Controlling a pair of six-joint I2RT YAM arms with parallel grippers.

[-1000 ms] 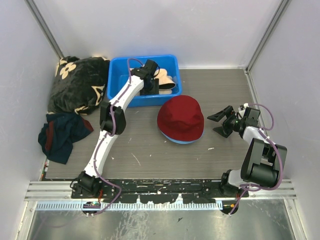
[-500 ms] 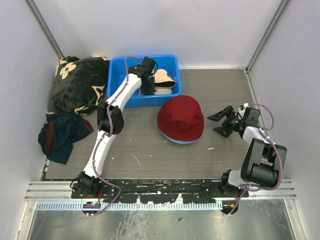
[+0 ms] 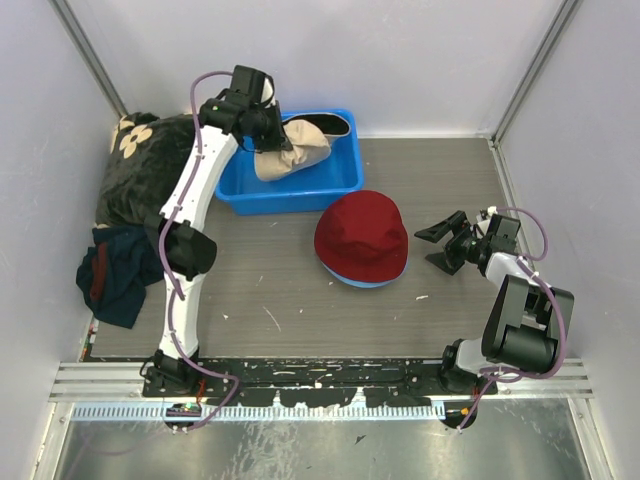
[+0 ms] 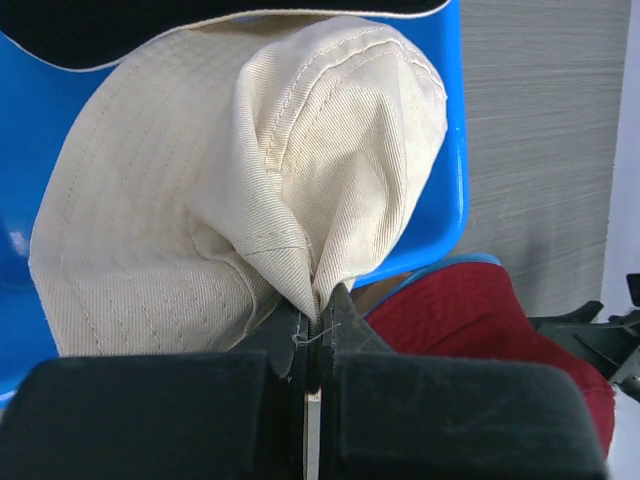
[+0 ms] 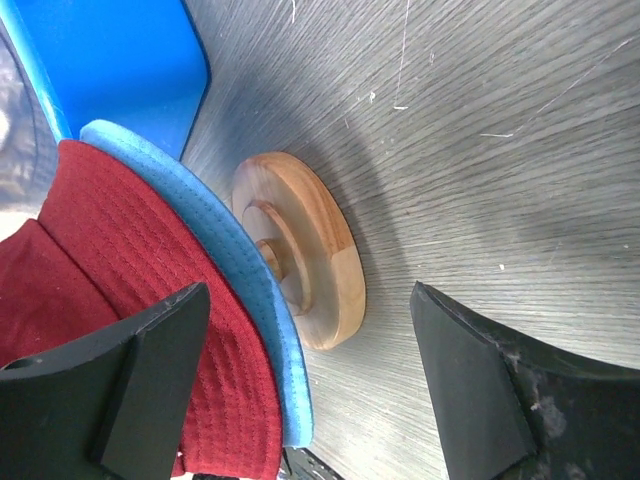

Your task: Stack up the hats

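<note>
My left gripper (image 3: 268,135) is raised over the blue bin (image 3: 340,180) and shut on a pinched fold of a cream hat (image 3: 292,150), which hangs from it. In the left wrist view the fingers (image 4: 318,322) clamp the cream hat (image 4: 250,170). A cream brim with a dark underside (image 3: 333,124) shows just behind it; I cannot tell if that is a separate hat. The dark red hat (image 3: 362,235) sits on the light blue hat (image 3: 362,284) at mid-table. My right gripper (image 3: 447,245) rests open to their right, holding nothing.
A round wooden stand base (image 5: 305,250) sits under the blue hat's brim (image 5: 235,250). A black blanket with cream flowers (image 3: 155,165) and a navy cloth with red trim (image 3: 125,270) lie at the left. Walls close in the back and both sides.
My left gripper shut on the cream hat inside the bin, then lifted it up and back to the left. The right arm and the stacked hats stayed still.
</note>
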